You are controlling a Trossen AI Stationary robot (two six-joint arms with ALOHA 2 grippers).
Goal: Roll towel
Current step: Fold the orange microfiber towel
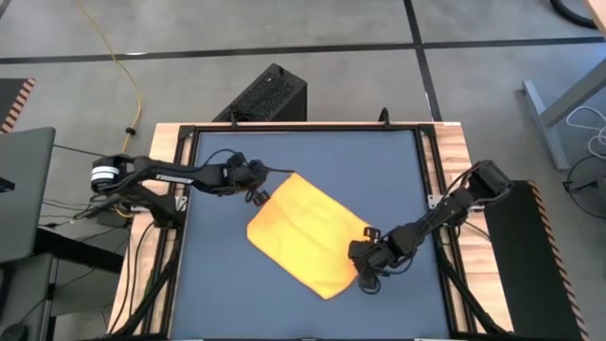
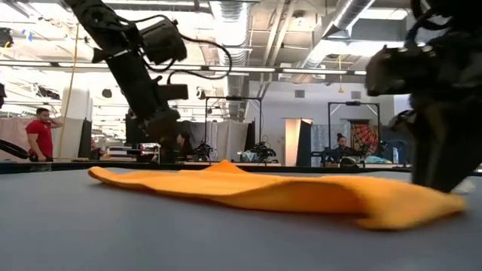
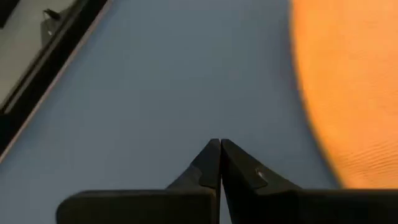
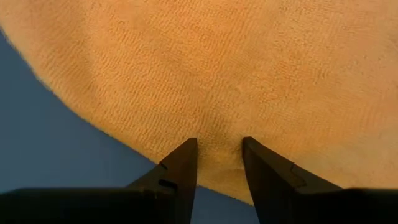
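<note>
The yellow towel (image 1: pixel 308 237) lies spread on the dark blue tabletop (image 1: pixel 312 161), slanting from far left to near right, with low wrinkles and a thicker hump at its near right end (image 2: pixel 407 203). My left gripper (image 1: pixel 258 196) is shut and hangs over bare table just off the towel's far left edge (image 3: pixel 311 124), touching nothing. My right gripper (image 1: pixel 363 258) is open and points steeply down at the towel's near right edge (image 4: pixel 217 180), with cloth showing in the gap between its fingers. My right gripper points its two open fingertips (image 4: pixel 186 152) down from above at the towel just inside its near right edge. Whether they touch the cloth I cannot tell. The towel lies on the table there, not lifted.
A wooden frame (image 1: pixel 453 189) borders the table on both sides. A black box (image 1: pixel 267 95) stands beyond the far edge. Bare blue table lies along the far side and the near left. People (image 2: pixel 41 135) show in the room behind.
</note>
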